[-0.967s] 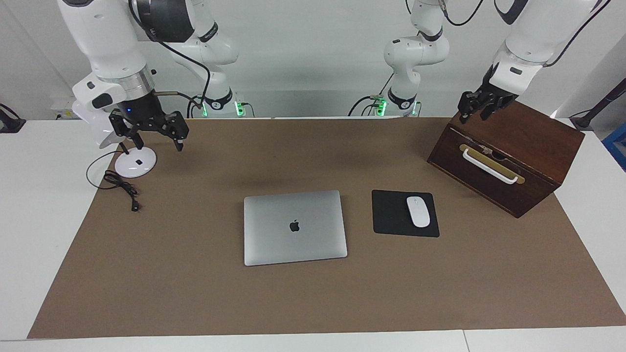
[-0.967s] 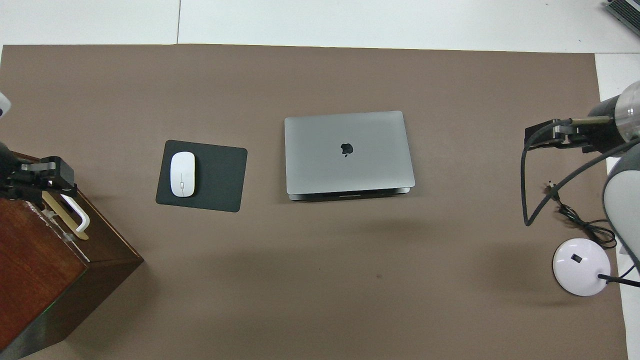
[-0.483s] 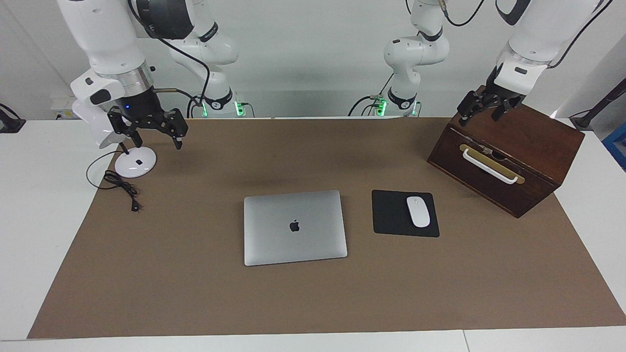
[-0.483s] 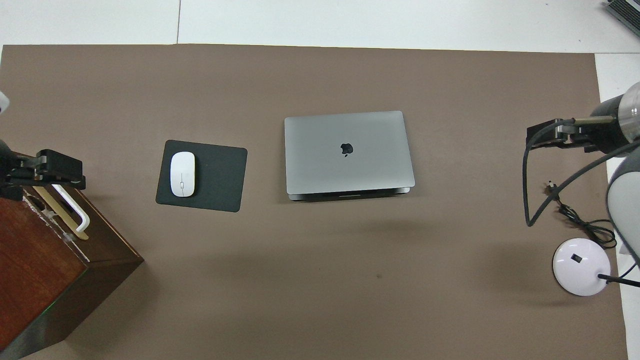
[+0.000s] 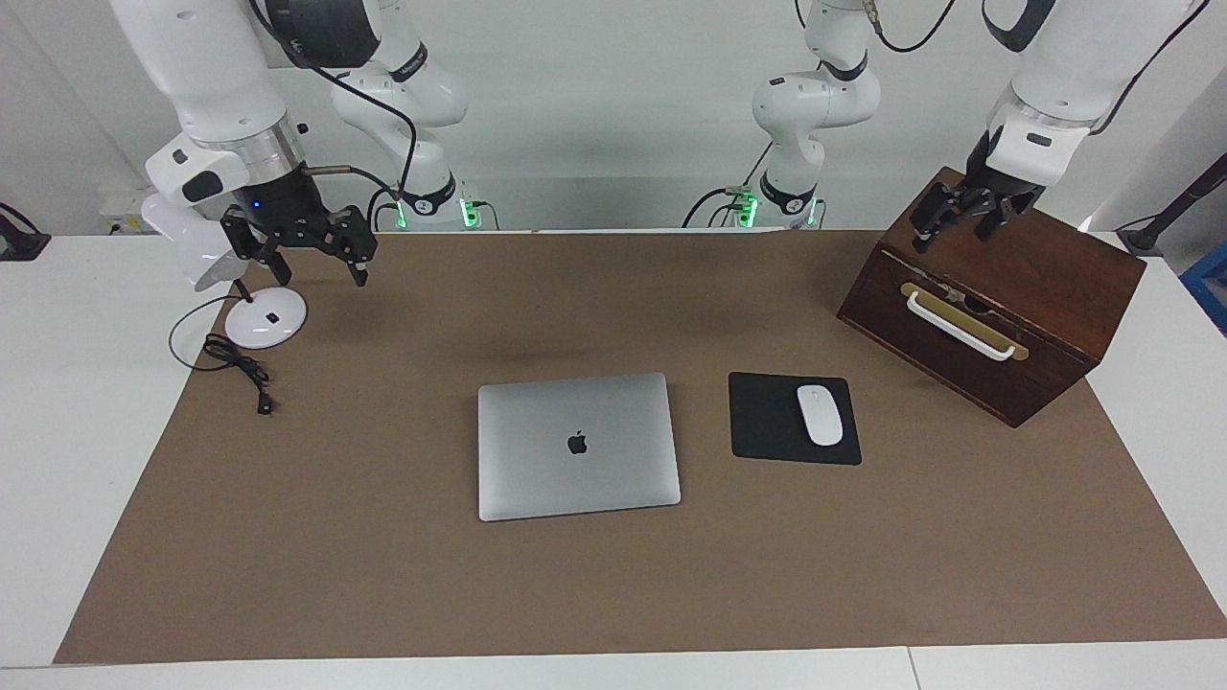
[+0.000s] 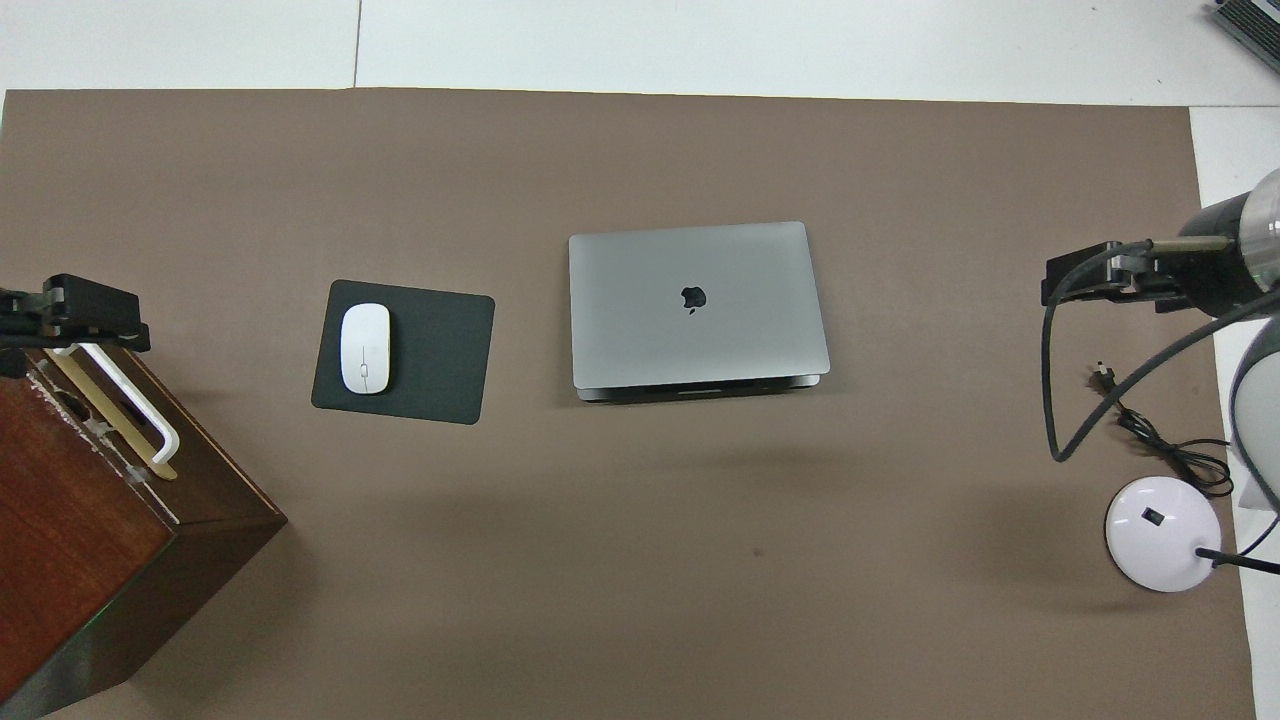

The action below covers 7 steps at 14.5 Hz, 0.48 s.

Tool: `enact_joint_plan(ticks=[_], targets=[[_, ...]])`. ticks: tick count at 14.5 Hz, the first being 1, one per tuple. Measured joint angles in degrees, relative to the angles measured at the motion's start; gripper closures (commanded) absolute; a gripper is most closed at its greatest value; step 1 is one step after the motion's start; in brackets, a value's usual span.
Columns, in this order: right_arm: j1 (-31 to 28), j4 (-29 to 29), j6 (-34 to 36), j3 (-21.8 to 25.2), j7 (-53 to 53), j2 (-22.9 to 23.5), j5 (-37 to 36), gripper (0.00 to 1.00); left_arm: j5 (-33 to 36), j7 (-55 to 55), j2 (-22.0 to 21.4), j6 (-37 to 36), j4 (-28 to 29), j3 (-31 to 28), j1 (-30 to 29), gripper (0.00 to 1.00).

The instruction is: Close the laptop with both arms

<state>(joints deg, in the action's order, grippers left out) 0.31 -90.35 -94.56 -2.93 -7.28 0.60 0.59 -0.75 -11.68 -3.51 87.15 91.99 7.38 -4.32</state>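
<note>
The silver-grey laptop (image 5: pixel 578 446) lies flat on the brown mat with its lid down and the apple logo facing up; it also shows in the overhead view (image 6: pixel 697 300). My right gripper (image 5: pixel 323 276) hangs open and empty in the air over the mat's corner by the white lamp base, well away from the laptop, and shows in the overhead view (image 6: pixel 1078 285). My left gripper (image 5: pixel 954 238) is open and empty over the top of the wooden box, and shows in the overhead view (image 6: pixel 88 312).
A black mouse pad (image 5: pixel 767 422) with a white mouse (image 5: pixel 820 414) lies beside the laptop toward the left arm's end. A dark wooden box (image 5: pixel 1016 307) with a white handle stands at that end. A white lamp base (image 5: pixel 266 318) and its black cable (image 5: pixel 240 364) lie at the right arm's end.
Both grippers have risen a little, the left one shifting over the box top. The laptop has not moved.
</note>
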Motion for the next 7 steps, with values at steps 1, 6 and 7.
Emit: enact_joint_plan(ticks=[1, 6, 7], targets=[[0.0, 0.0, 0.0, 0.0, 0.0, 0.0, 0.0, 0.00, 0.0, 0.0, 0.0, 0.3, 0.0, 0.0, 0.0, 0.00], [0.0, 0.0, 0.0, 0.0, 0.0, 0.0, 0.0, 0.00, 0.4, 0.0, 0.0, 1.1, 0.0, -0.1, -0.2, 0.00], [0.0, 0.0, 0.0, 0.1, 0.0, 0.0, 0.0, 0.00, 0.6, 0.0, 0.0, 1.2, 0.0, -0.1, -0.3, 0.00]])
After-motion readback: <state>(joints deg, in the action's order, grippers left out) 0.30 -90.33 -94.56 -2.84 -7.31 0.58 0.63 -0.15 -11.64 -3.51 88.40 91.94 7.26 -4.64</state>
